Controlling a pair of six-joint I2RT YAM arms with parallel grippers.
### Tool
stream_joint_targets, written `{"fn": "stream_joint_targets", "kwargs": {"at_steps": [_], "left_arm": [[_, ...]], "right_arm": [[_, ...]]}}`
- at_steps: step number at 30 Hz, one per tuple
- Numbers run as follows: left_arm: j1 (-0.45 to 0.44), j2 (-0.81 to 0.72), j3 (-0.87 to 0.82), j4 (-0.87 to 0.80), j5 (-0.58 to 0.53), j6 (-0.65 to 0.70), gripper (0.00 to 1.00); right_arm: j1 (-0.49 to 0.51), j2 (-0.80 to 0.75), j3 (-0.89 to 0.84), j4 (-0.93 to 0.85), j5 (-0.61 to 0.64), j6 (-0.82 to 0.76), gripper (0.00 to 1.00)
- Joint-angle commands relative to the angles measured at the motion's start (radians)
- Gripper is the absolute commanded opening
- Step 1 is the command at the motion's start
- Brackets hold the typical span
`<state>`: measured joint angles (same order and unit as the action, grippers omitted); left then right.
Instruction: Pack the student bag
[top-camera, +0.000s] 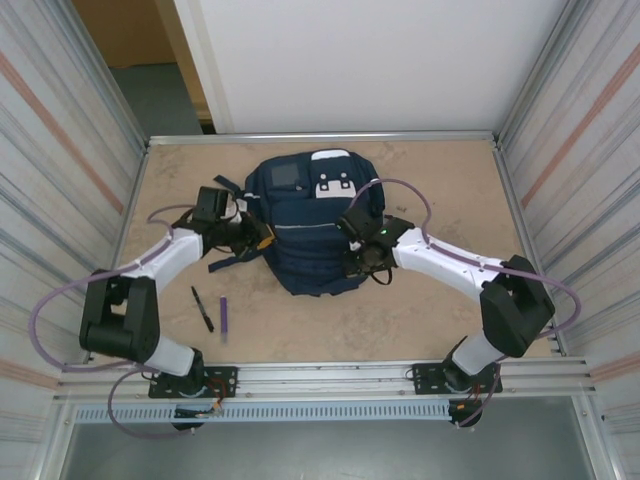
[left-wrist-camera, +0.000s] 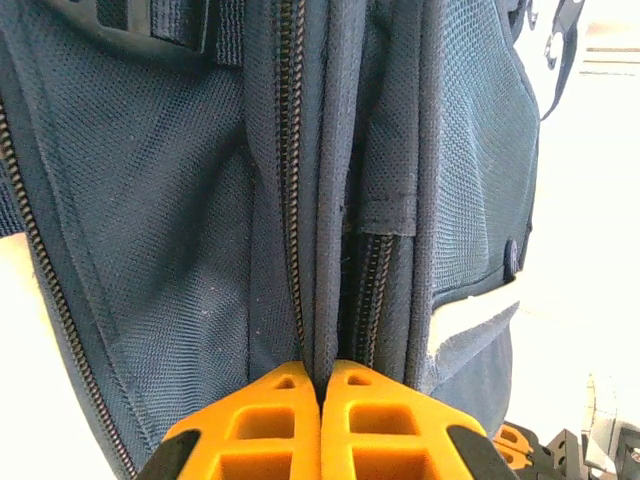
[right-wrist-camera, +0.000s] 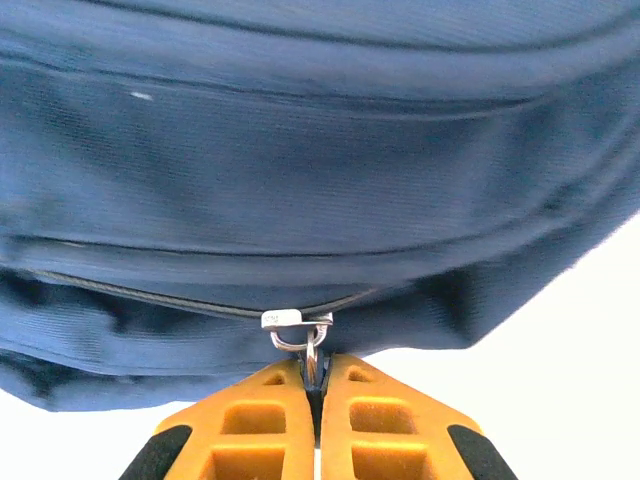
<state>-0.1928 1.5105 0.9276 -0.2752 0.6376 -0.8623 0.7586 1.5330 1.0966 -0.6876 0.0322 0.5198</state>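
Bag (top-camera: 310, 225) lies flat mid-tabletop (top-camera: 430, 320), toward the far edge, white patches at the far end. One arm on each side of it.

Left hand (top-camera: 262, 238) is at the bag's left edge. Left wrist view: hand (left-wrist-camera: 320, 372) is clenched, orange fingers pressed together on the bag's piped seam, which runs between two zip tracks. Mesh panel to either side.

Right hand (top-camera: 355, 260) is at the bag's right edge. Right wrist view: hand (right-wrist-camera: 312, 372) is clenched on the metal zip pull (right-wrist-camera: 312, 348), with the slider just above the fingertips on a closed zip line.

Black pen (top-camera: 202, 308) and purple pen (top-camera: 223, 317) lie side by side on the tabletop near the left arm, apart from the bag.
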Motion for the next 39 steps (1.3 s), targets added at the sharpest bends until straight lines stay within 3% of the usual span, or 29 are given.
{"fn": "stream_joint_targets", "kwargs": {"at_steps": [1,4,5,7,8,13,17,21,24,30,32,34,38,39], "left_arm": [[0.093,0.103,0.146,-0.061,0.028,0.14,0.0],[0.129,0.231,0.314,-0.15,0.066,0.253,0.0],[0.131,0.265,0.376,-0.213,0.04,0.273,0.04],[0.13,0.284,0.423,-0.237,0.047,0.27,0.22],[0.127,0.268,0.411,-0.225,0.048,0.246,0.24],[0.081,0.032,0.224,-0.21,-0.108,0.117,0.42],[-0.051,-0.19,0.033,-0.173,-0.258,-0.037,0.56],[-0.163,-0.279,-0.106,-0.058,-0.318,-0.213,0.58],[-0.188,-0.288,-0.146,-0.005,-0.354,-0.285,0.58],[-0.202,-0.209,-0.148,0.073,-0.372,-0.335,0.55],[-0.202,-0.168,-0.14,0.133,-0.337,-0.336,0.5],[-0.208,-0.143,-0.116,0.134,-0.322,-0.316,0.38],[-0.204,-0.145,-0.082,0.105,-0.327,-0.252,0.01],[-0.197,-0.151,-0.071,0.079,-0.328,-0.224,0.0]], "right_arm": [[-0.036,-0.076,-0.019,-0.13,0.021,-0.034,0.0],[-0.02,-0.079,0.0,-0.078,-0.061,-0.055,0.0],[-0.007,-0.065,0.017,-0.056,-0.084,-0.053,0.0],[0.018,-0.024,0.064,-0.03,-0.098,-0.045,0.0],[0.032,0.001,0.095,-0.019,-0.108,-0.036,0.0],[0.1,0.105,0.212,0.074,-0.162,-0.03,0.0],[0.142,0.161,0.268,0.136,-0.183,-0.051,0.0],[0.151,0.188,0.271,0.191,-0.262,-0.051,0.0],[0.164,0.192,0.254,0.217,-0.298,-0.037,0.0],[0.196,0.18,0.193,0.309,-0.389,-0.016,0.0],[0.208,0.173,0.178,0.321,-0.392,-0.019,0.0],[0.214,0.169,0.171,0.316,-0.384,-0.024,0.0],[0.209,0.158,0.165,0.218,-0.266,-0.068,0.0],[0.204,0.153,0.159,0.186,-0.219,-0.085,0.0]]}}
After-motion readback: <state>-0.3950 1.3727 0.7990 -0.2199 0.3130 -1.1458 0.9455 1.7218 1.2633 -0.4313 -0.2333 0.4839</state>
